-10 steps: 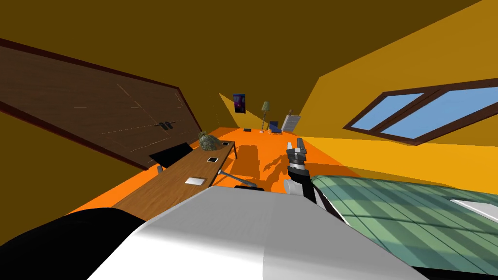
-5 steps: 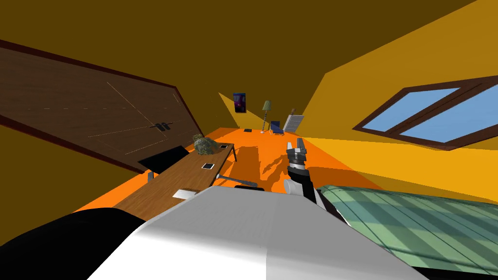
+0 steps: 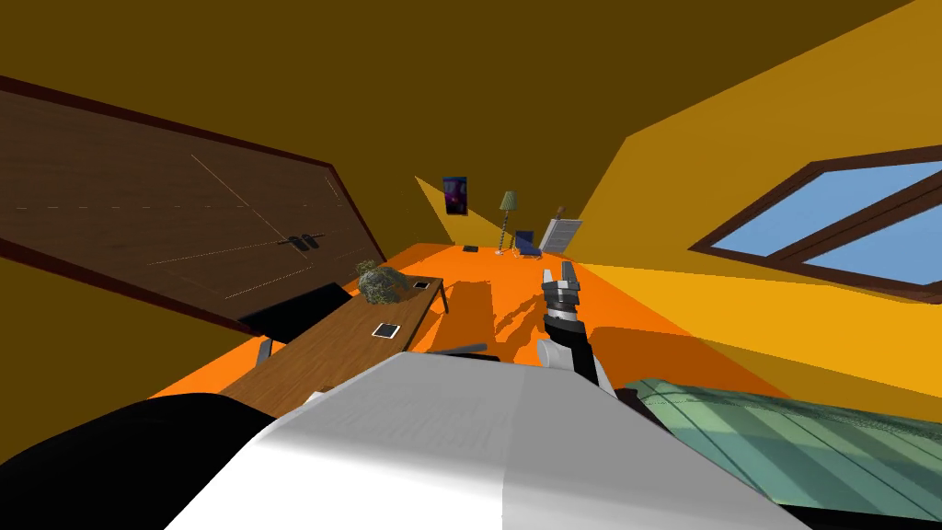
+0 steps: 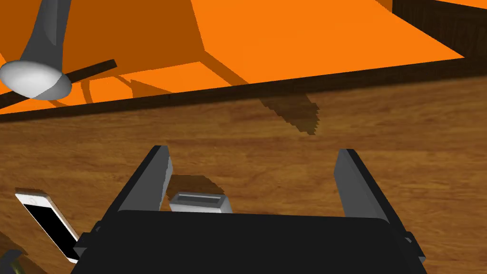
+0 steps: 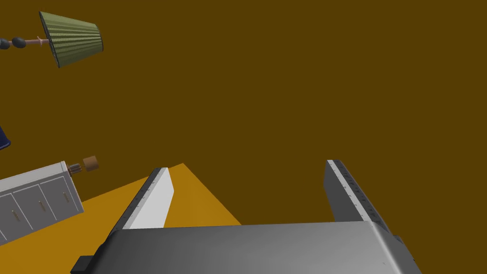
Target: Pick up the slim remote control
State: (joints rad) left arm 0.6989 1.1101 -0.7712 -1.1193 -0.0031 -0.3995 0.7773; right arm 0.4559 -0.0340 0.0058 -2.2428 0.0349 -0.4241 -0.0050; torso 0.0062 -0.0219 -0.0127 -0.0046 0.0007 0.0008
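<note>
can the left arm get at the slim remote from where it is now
Probably yes: the left pincer hangs open over the wooden table, and the grey remote lies between its fingers, hard by one of them, nothing covering it. The phone lies apart, outside the fingers.

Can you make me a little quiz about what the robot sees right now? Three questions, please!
1. True or false: the left gripper is shut on the remote.
2. What lies on the table beside the left gripper? A) a cup B) a phone C) a book
3. Fill in: the right gripper, raised out in front, has its fingers ____.

Key:
1. False. Its fingers stand open, and the grey remote lies on the table between them, close to one finger.
2. B
3. Open
</note>
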